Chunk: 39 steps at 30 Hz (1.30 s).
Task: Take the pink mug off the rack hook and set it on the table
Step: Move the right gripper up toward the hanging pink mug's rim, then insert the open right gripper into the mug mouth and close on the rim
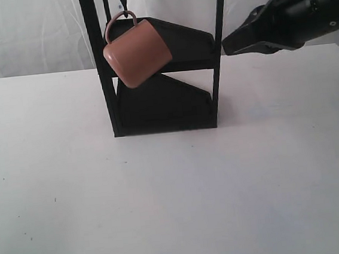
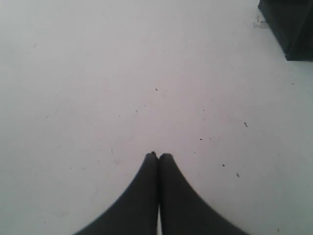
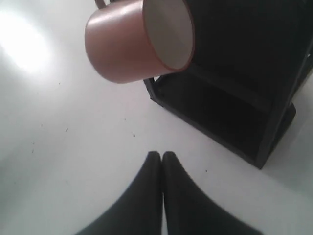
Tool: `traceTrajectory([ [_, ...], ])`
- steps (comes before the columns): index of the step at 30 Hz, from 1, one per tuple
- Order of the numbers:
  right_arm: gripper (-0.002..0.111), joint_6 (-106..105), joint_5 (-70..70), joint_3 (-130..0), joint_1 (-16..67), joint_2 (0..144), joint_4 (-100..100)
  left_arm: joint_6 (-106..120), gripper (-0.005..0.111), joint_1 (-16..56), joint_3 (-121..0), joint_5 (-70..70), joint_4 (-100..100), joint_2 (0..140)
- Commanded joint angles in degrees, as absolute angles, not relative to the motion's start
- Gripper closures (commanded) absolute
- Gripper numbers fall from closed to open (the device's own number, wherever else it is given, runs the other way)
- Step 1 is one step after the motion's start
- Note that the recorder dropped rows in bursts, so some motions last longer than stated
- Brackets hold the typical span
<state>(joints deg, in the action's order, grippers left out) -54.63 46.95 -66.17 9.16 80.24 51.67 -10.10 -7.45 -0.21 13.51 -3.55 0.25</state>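
That looked like a robot test bench in a lab, not anyone's home. A bare white tabletop (image 1: 177,210) filled the lower frame, and a draped white sheet (image 1: 22,33) closed off the top. A black robot arm (image 1: 302,6) reached in at upper right, and a lone black rack (image 1: 167,103) stood at upper centre.

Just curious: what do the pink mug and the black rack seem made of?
The pink mug looks like glazed ceramic: smooth, soft sheen, cream inside. The rack seems matte black metal or plastic; thin straight bars, no shine, so I cannot tell which.
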Motion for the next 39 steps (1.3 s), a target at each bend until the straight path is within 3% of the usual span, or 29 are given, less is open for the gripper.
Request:
traceTrajectory([
  [1, 0.108, -61.01, 46.09, -66.66, 9.37, 82.69, 56.74, -10.30, 0.107, -7.29, 0.00, 13.36, -3.54, 0.00],
  [12, 0.107, -74.81, 50.55, -66.66, 13.33, 88.31, 63.38, -10.30, 0.107, -7.29, 0.00, 13.36, -3.54, 0.00],
  [22, 0.073, -74.70, 50.89, -66.66, 13.33, 89.22, 62.35, -10.30, 0.107, -7.29, 0.00, 13.36, -3.54, 0.00],
  [31, 0.068, -74.27, 50.58, -65.86, 13.33, 89.35, 60.52, -10.30, 0.107, -7.29, 0.00, 13.36, -3.54, 0.00],
  [39, 0.049, -78.58, 45.03, -65.86, 13.33, 89.35, 76.73, -10.30, 0.107, -7.29, 0.00, 13.36, -3.54, 0.00],
])
